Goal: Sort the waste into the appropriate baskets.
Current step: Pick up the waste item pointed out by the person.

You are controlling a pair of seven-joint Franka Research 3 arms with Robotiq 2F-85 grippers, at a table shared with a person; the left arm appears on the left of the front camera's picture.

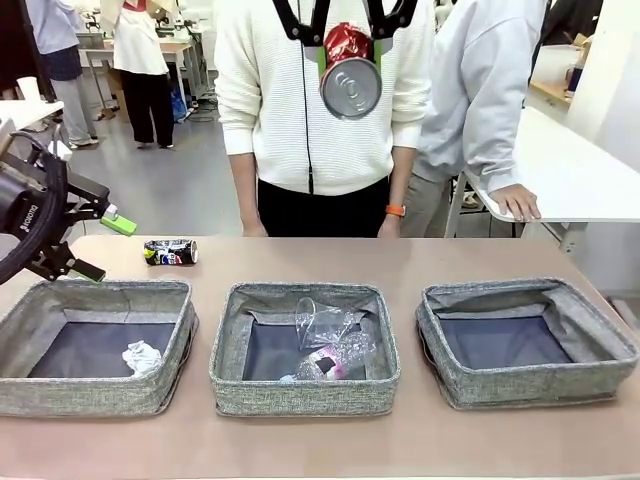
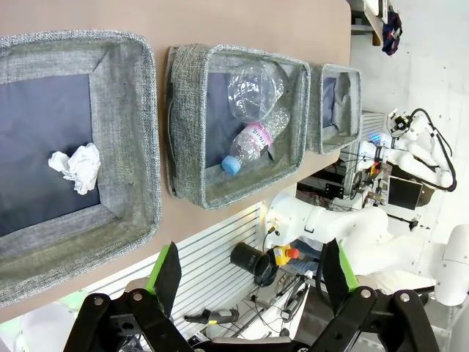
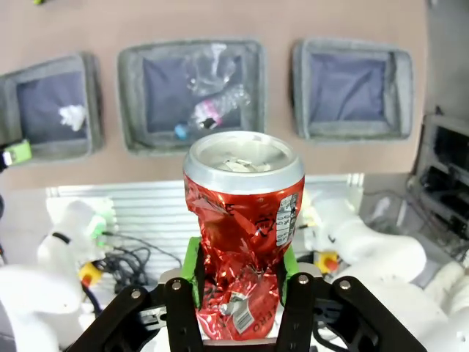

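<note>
Crushed red can [image 3: 243,198] was held clamped in right gripper [image 3: 239,271], high above table [image 1: 300,255]. Paper wad [image 1: 142,357] was noted in left basket [image 1: 100,395], bottle [image 1: 335,362] and cup [image 1: 318,322] in middle basket [image 1: 300,395]. Dark blue can [image 1: 171,252] lay unsorted on the table, near the fully spread left gripper [image 1: 103,247]. Both cans were judged yet to be binned, probably in right basket [image 1: 530,385].

Pretty bright, even indoor light from overhead; the baskets [image 1: 305,395] drop only faint, soft shadows on the surface [image 1: 400,260]; their dark linings read fine; the silver end of the crushed red can [image 1: 350,85] has a mild sheen; front view is sharp; both wrist views bow hard toward the edges, and their whites look a bit washed.
</note>
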